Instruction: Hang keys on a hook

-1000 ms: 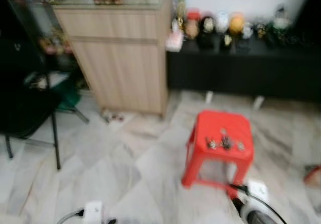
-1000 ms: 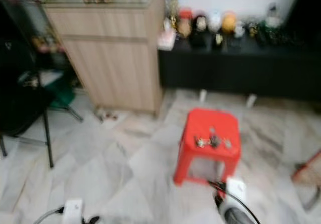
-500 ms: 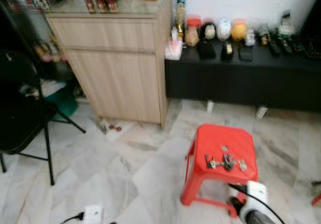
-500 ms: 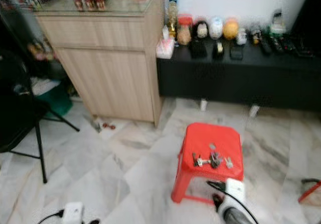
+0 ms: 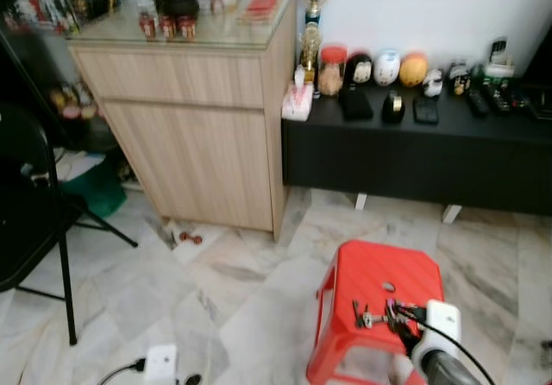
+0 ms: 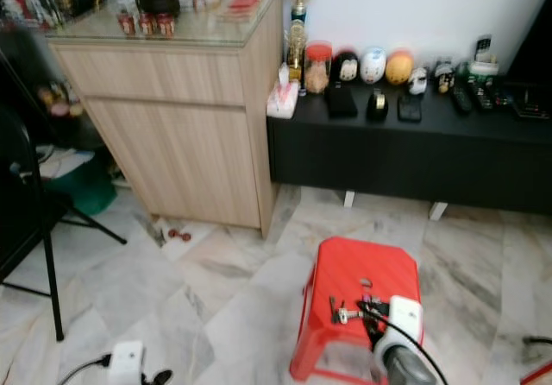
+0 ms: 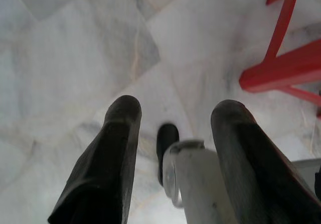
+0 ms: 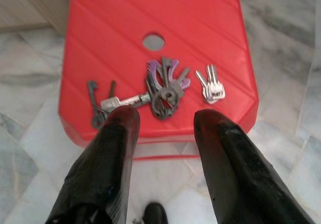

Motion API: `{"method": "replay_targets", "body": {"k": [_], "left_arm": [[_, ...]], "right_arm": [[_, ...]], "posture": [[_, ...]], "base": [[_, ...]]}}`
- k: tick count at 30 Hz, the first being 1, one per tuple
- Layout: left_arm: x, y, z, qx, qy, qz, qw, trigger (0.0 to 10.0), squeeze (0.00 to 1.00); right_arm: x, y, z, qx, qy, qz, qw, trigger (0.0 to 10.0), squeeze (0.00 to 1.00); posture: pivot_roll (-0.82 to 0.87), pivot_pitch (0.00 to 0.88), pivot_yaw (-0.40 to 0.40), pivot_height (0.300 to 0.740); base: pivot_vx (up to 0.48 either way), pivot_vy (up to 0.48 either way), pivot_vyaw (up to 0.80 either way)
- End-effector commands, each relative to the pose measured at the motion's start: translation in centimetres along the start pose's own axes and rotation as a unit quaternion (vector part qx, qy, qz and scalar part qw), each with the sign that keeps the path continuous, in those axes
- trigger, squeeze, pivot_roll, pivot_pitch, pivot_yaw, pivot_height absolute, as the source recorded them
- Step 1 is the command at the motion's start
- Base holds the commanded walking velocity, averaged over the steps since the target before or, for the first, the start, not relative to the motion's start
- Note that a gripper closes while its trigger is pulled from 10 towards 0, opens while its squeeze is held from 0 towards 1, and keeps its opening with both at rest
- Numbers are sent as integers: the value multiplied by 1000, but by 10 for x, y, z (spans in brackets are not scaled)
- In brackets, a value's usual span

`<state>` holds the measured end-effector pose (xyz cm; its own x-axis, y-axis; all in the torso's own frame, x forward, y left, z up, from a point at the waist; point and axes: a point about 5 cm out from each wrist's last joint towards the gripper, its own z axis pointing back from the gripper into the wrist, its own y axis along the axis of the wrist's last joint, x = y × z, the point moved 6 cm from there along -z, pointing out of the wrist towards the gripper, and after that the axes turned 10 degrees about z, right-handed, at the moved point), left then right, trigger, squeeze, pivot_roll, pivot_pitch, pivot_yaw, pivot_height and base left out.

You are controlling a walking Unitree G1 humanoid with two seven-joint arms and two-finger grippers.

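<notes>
A red plastic stool (image 5: 379, 290) stands on the marble floor (image 5: 233, 290), in front of a low black cabinet (image 5: 414, 156) and to the right of a light wooden cupboard (image 5: 203, 135). The keys (image 8: 163, 86) lie on the stool's seat, on the near side of the round hole (image 8: 153, 41) in its middle. In the right wrist view they sort into three lots: a large bunch with purple-headed keys on a ring just below the hole, a small set of silver keys (image 8: 211, 87) beside that bunch, and on its other side two dark keys with a silver tag (image 8: 103, 103) near the seat's edge.

The right gripper (image 8: 163, 121) hovers over the near edge of the stool, its two black fingers spread apart and empty, their tips on either side of the large bunch without touching it. In the head view the right arm (image 5: 435, 350) reaches in from the lower right, its wrist over the stool's near corner.

The left gripper (image 7: 175, 116) hangs over the floor beside the stool's red legs (image 7: 286, 66), its fingers apart and holding nothing.

On the cabinet's top stands a row of small jars and figurines (image 5: 371, 66). A black folding chair (image 5: 30, 204) stands left of the cupboard, and the white box with its cable left of the stool is part of the left arm.
</notes>
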<state>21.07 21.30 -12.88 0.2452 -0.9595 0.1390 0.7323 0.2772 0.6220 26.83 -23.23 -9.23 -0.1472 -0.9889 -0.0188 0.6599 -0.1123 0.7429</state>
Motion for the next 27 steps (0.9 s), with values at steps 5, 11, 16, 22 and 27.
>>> {"method": "replay_targets", "body": {"k": [5, 11, 16, 22, 27], "left_arm": [[-12, -15, 5, -21, 16, 0, 1000, 10000, 0], [-16, -19, 6, -24, 23, 0, 999, 10000, 0], [-18, -19, 7, -22, 28, 5, 999, 10000, 0], [-18, -21, 7, -20, 31, 15, 999, 10000, 0], [-19, -24, 8, -22, 32, 16, 999, 10000, 0]], "right_arm": [[-44, 47, 4, 145, 42, 15, 988, 10000, 0], [-55, 67, 10, 203, 69, 31, 976, 10000, 0], [-69, 78, 13, 226, 103, 60, 967, 10000, 0], [-60, 82, 13, 232, 74, 52, 968, 10000, 0], [-41, 83, 11, 226, 28, 59, 972, 10000, 0]], "posture": [[57, 0, -8, 740], [61, 0, -9, 740], [66, 0, -22, 740], [60, 0, -22, 740], [74, 0, -21, 740]], "base": [[0, 0, 0], [0, 0, 0], [0, 0, 0], [0, 0, 0], [0, 0, 0]]}}
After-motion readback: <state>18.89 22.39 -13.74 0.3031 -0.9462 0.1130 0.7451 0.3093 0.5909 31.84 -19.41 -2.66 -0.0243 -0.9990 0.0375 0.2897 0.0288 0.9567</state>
